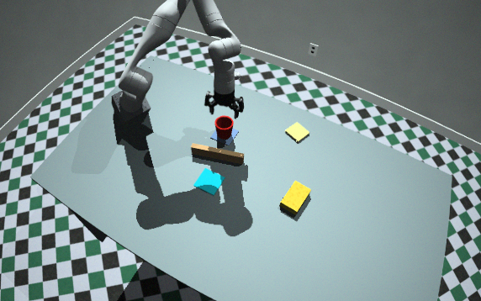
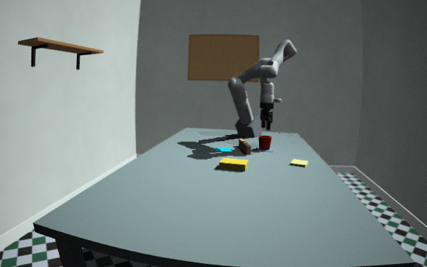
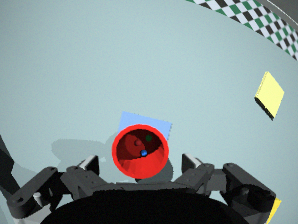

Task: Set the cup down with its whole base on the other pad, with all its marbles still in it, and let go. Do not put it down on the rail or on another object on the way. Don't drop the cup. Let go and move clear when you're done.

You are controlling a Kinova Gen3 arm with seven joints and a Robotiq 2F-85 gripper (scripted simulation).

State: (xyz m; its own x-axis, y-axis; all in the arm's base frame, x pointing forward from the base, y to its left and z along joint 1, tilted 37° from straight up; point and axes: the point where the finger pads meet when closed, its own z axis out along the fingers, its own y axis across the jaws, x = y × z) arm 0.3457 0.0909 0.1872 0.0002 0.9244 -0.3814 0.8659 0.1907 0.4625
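A red cup [image 1: 224,127] stands upright on a light blue pad [image 1: 224,134] just behind the wooden rail [image 1: 217,154]. It also shows in the exterior view [image 2: 265,142] and from above in the wrist view [image 3: 140,151], where I see marbles inside it. A cyan pad [image 1: 208,181] lies on the near side of the rail. My gripper [image 1: 224,105] hangs straight above the cup, open and empty, with its fingers spread to either side of the cup's rim in the wrist view [image 3: 140,179]. It does not touch the cup.
A yellow sponge block [image 1: 295,197] lies at the front right. A thin pale yellow square [image 1: 297,132] lies to the right of the cup. The arm's base [image 1: 130,105] stands at the table's back left.
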